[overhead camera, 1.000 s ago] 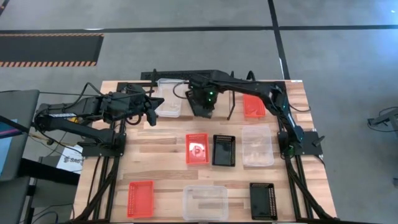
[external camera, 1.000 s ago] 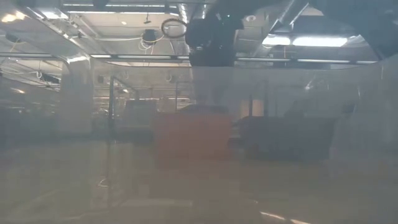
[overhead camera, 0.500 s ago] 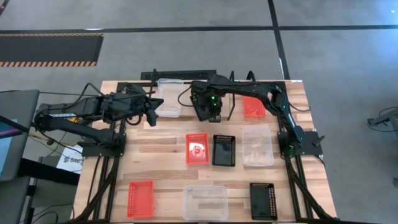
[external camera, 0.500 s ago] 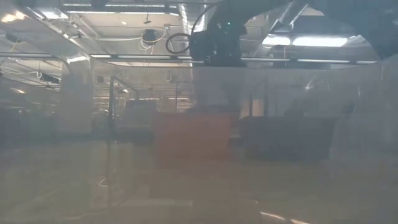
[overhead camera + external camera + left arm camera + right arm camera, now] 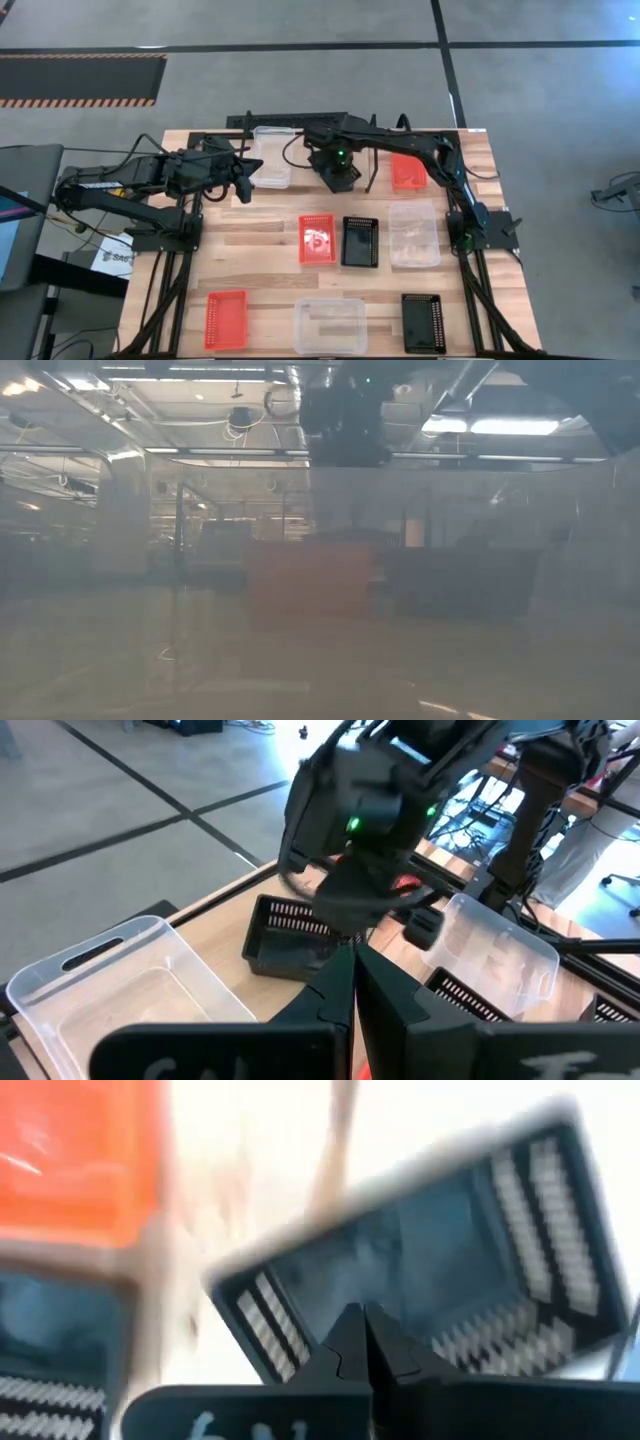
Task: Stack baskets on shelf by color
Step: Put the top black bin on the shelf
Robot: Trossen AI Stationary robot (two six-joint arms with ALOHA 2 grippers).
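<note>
The shelf (image 5: pixel 290 121) stands at the table's far edge. On it are a clear basket (image 5: pixel 272 158) at the left and an orange basket (image 5: pixel 407 172) at the right. Between them my right gripper (image 5: pixel 338 172) points down, shut on a black basket (image 5: pixel 290 935). My left gripper (image 5: pixel 245 186) is shut on nothing and hovers left of the shelf. Several more baskets lie on the table. My right gripper pinches the rim of one perforated wall of the black basket (image 5: pixel 305 1355), near a corner, between its two fingers. The fingers come from above, pointing down. The basket stays about level below them. I cannot tell whether its bottom rests on the shelf's board.
In the table's middle row lie an orange basket (image 5: pixel 317 238), a black basket (image 5: pixel 360 241) and a clear basket (image 5: pixel 413 234). The near row holds an orange one (image 5: pixel 225 318), a clear one (image 5: pixel 329 325) and a black one (image 5: pixel 424 322). The low view is hazed over.
My right gripper has rolled about the line it points along, over the shelf's middle, and the black basket has turned with it. It stays shut.
</note>
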